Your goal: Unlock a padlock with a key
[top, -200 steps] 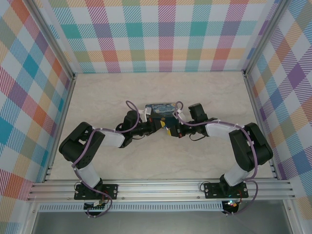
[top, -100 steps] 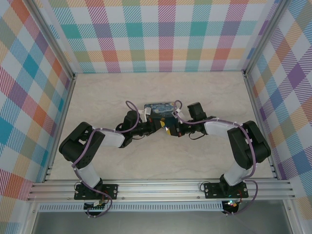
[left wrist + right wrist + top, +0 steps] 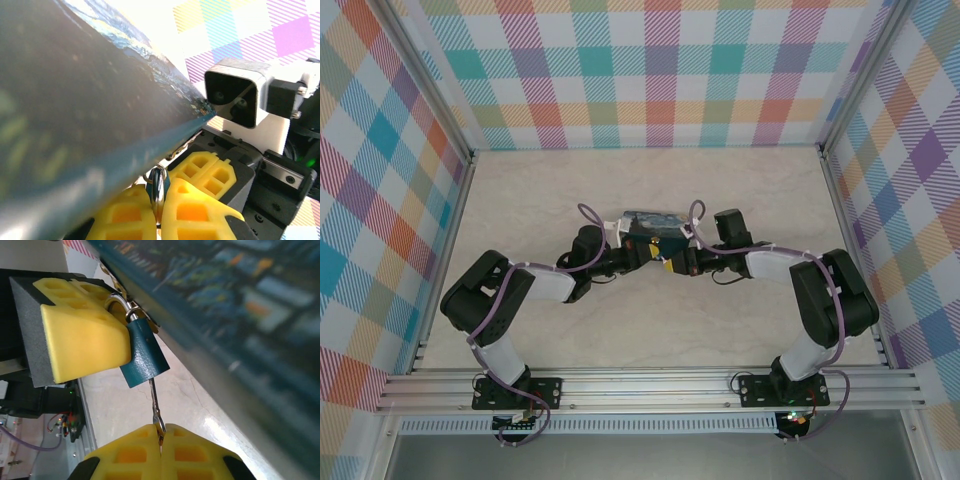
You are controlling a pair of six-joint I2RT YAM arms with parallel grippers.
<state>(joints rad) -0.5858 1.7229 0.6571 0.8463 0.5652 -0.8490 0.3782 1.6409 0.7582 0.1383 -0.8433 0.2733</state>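
The small blue padlock (image 3: 145, 355) hangs by its silvery shackle (image 3: 157, 186) from the tin's clasp. My left gripper (image 3: 157, 216) is shut on the padlock, its yellow fingers (image 3: 80, 340) pressed on both sides. The thin silvery key (image 3: 156, 407) is pushed into the bottom of the padlock's body. My right gripper (image 3: 161, 434) is shut on the key's head. In the top view the left gripper (image 3: 648, 256) and right gripper (image 3: 678, 262) meet tip to tip just in front of the tin.
The blue-and-yellow night-sky tin (image 3: 650, 222) lies mid-table right behind both grippers, and its wall (image 3: 240, 305) looms close beside the padlock. The right wrist camera (image 3: 235, 97) faces the left one. Pale marble table (image 3: 520, 190) stretches around, ringed by chequered walls.
The right wrist has shifted slightly right and back. The tin has turned a little. Both grippers remain shut at the padlock.
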